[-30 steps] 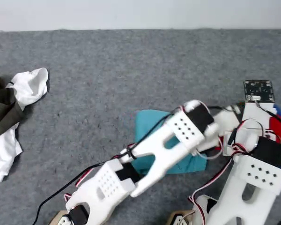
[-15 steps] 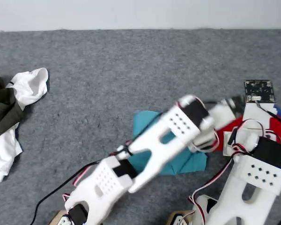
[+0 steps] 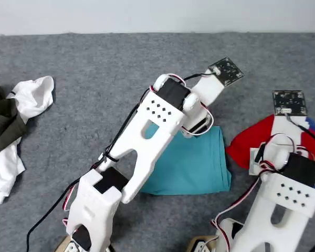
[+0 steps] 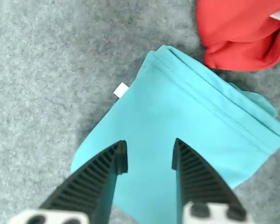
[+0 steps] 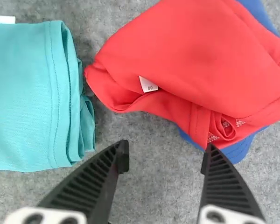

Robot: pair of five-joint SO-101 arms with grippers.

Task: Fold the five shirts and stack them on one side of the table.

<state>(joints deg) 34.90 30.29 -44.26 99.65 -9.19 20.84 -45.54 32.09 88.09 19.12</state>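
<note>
Teal shirt (image 3: 194, 163), one, is lying just beside one red shirt (image 3: 249, 142); your left gripper (image 4: 149, 149), part open, and right gripper (image 5: 166, 150), open, are hovering empty.

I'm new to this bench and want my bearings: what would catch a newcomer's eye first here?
A folded teal shirt lies flat near the middle of the grey table, with the left gripper part open above it. Beside it, a red shirt lies bunched on a blue shirt. At the far left in the high view, a white shirt and a dark shirt sit in an unfolded heap.
</note>
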